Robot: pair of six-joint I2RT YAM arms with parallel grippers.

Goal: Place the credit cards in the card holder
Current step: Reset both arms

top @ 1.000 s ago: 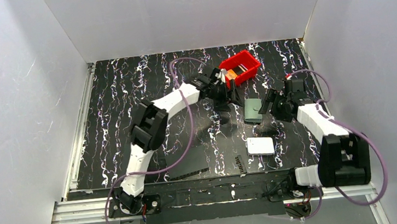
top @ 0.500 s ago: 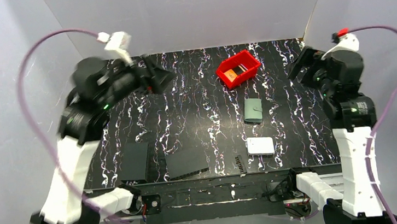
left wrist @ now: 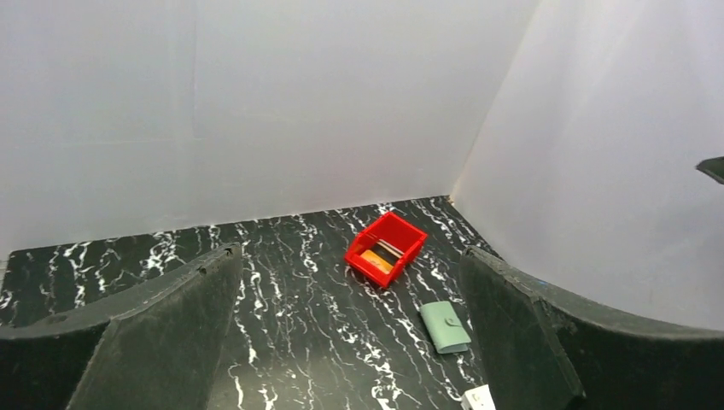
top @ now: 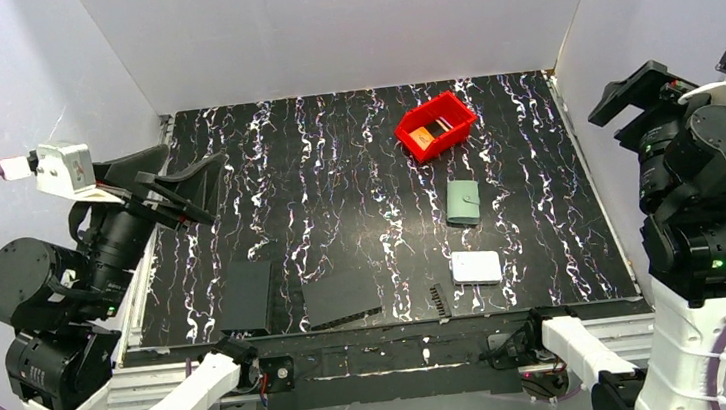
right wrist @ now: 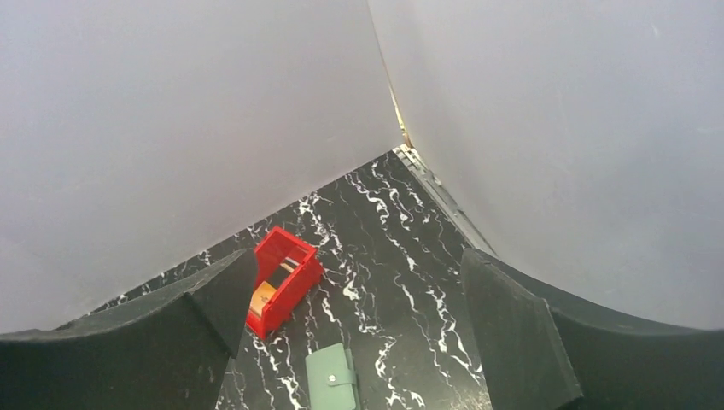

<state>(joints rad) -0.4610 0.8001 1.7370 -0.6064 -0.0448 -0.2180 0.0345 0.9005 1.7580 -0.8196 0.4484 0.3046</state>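
Left claw [left wrist: 350,256] agape — white box [top: 476,267], black slabs [top: 247,296]

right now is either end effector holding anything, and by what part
Nothing is held. The left end effector and right end effector are both open and empty, well away from the card holder.

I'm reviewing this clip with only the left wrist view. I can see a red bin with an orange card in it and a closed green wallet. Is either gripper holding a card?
Observer: No. The other views show the left gripper and right gripper high at opposite sides of the table, both open and empty.
Operator: What is the white corner at my bottom edge?
Observer: A white rounded box, lying on the near side of the wallet and not touching it.
Operator: Is anything else down there?
Observer: Two flat black rectangles lie by the near edge, left of the box.
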